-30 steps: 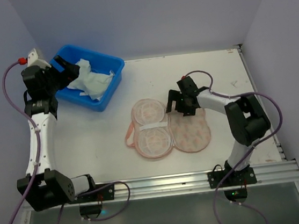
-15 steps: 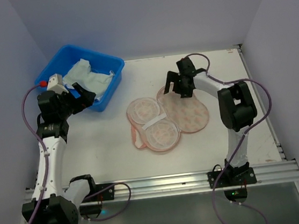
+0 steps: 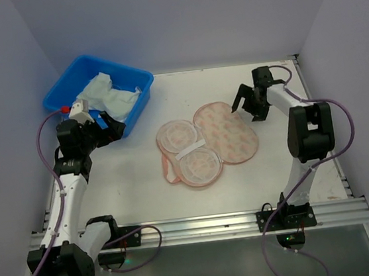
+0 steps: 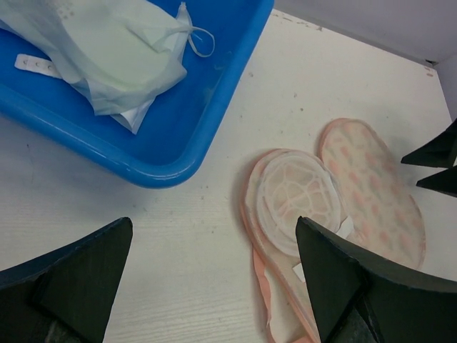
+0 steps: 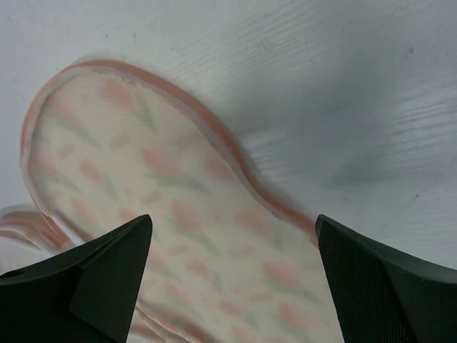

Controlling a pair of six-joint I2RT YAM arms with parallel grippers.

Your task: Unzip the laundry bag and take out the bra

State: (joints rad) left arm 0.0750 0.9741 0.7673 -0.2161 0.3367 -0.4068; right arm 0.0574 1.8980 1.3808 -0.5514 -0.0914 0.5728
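Observation:
The laundry bag (image 3: 227,133) lies open on the table's middle, its floral printed half on the right and its pale lined half (image 3: 189,152) on the left. It shows in the left wrist view (image 4: 371,193) and the right wrist view (image 5: 178,236). The bra (image 3: 108,97), pale mint-white, lies in the blue tub (image 3: 71,81), also in the left wrist view (image 4: 107,50). My left gripper (image 3: 109,128) is open and empty just in front of the tub. My right gripper (image 3: 248,107) is open and empty above the table, right of the bag's far lobe.
The blue tub (image 4: 214,121) stands at the far left against the left wall. Walls close the back and both sides. A metal rail (image 3: 201,226) runs along the table's near edge.
My left gripper has drawn back from the tub toward the near side, leaving the bra in it. My right gripper has left the bag and moved right. The bag has shifted and turned slightly.

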